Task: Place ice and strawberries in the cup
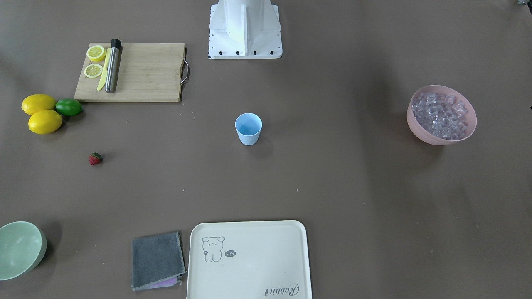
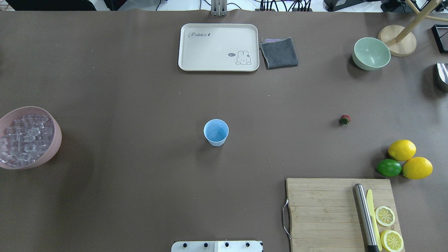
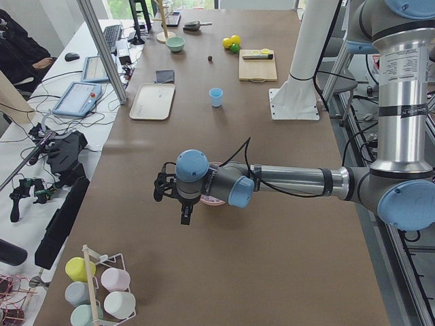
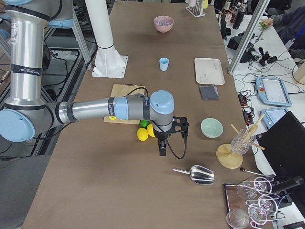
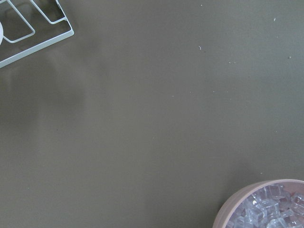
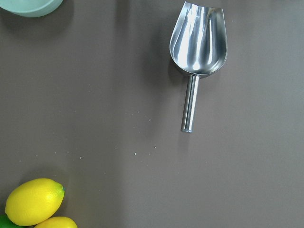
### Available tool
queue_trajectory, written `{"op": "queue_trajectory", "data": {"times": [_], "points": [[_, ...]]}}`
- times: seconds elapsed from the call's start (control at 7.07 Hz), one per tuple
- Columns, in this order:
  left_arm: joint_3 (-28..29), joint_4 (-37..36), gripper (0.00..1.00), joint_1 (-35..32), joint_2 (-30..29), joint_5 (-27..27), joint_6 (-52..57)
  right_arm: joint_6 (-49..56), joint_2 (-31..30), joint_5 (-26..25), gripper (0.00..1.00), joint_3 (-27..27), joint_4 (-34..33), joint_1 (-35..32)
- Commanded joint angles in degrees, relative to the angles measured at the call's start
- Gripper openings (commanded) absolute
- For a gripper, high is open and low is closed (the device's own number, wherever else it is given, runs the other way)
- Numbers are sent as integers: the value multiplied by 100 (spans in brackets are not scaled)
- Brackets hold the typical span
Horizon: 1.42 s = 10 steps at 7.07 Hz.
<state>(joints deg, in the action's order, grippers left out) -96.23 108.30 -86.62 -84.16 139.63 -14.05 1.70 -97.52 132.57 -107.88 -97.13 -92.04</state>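
Observation:
The light blue cup [image 2: 216, 132] stands upright and empty at the table's middle. Ice [image 2: 26, 138] fills a pink bowl [image 2: 52, 155] at the robot's far left, and its rim [image 5: 237, 202] shows in the left wrist view. A small red strawberry [image 2: 344, 119] lies alone on the robot's right, beyond the lemons. My left gripper [image 3: 182, 207] hangs above the pink bowl, seen only in the exterior left view; I cannot tell if it is open. My right gripper [image 4: 162, 145] hangs over the table near the lemons, seen only in the exterior right view; I cannot tell its state.
A cutting board [image 2: 325, 213] holds a steel muddler, a yellow knife and lemon slices. Two lemons [image 2: 401, 149] and a lime [image 2: 389, 167] lie beside it. A metal scoop [image 6: 197, 45], a green bowl [image 2: 371, 53], a tray [image 2: 218, 47] and a grey cloth [image 2: 279, 53] lie farther off.

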Motion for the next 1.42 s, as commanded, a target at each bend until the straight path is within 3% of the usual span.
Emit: {"op": "queue_trajectory", "data": {"times": [0.0,0.42,0.85,1.13,1.27], "points": [[-45,16,98,-4,163,11,43,-3,-38,41,100,-48,19,-7],[-72,-45,98,-4,93,107,-28,5,-4,50,100,-57,1,-7],[-36,-80,98,-4,84,792,-36,5,32,6,100,-48,19,-7],[-211,-63,98,57,50,706,-158,5,32,32,100,-40,28,-7],[-499,-46,98,257,6,349,-516,5,32,32,100,-40,28,-7]]}}
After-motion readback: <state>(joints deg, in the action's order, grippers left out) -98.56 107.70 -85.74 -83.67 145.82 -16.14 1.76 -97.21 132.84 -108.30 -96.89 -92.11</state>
